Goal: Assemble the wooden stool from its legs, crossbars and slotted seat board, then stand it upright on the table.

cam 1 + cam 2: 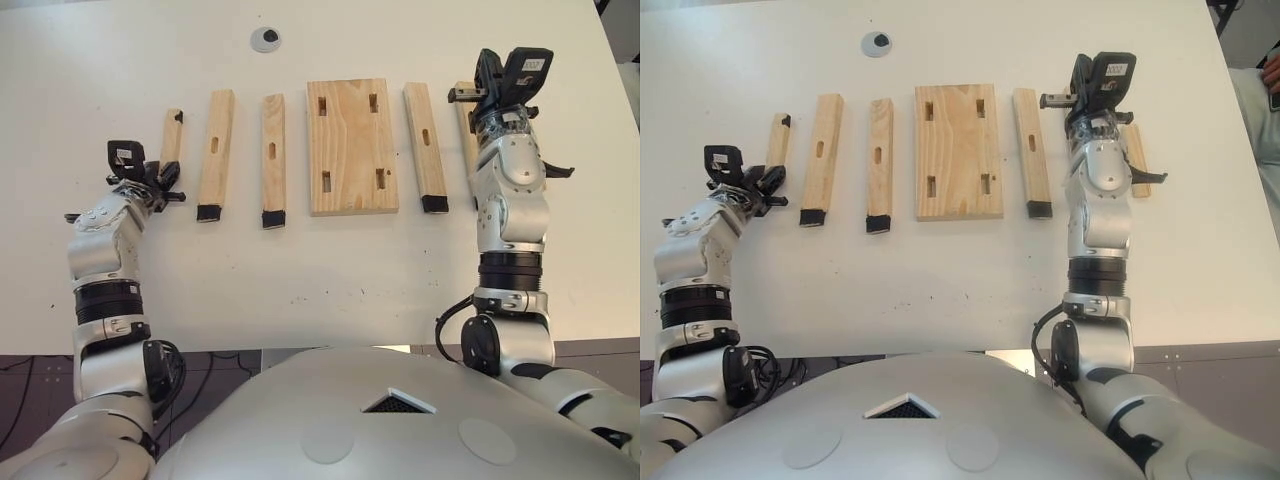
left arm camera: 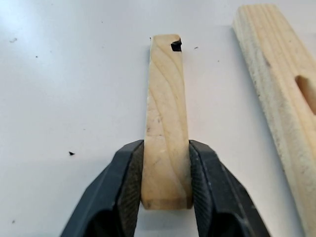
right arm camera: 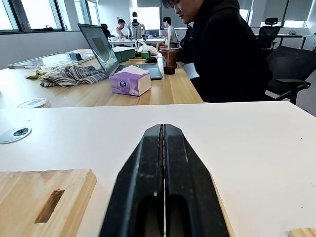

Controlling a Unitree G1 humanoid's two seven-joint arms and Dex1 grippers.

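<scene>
Now, with your left gripper clamped on the near end of the short crossbar, lift level so it cannot pivot; your right gripper sits pressed together, empty.

Both eye views look down from the robot's head onto the white table, with the slotted seat board in the middle. The left wrist view sits very close over the short crossbar, far left of the seat board; the eye views share it. The right wrist view sits low, right of the seat board, and looks flat across the table.
</scene>
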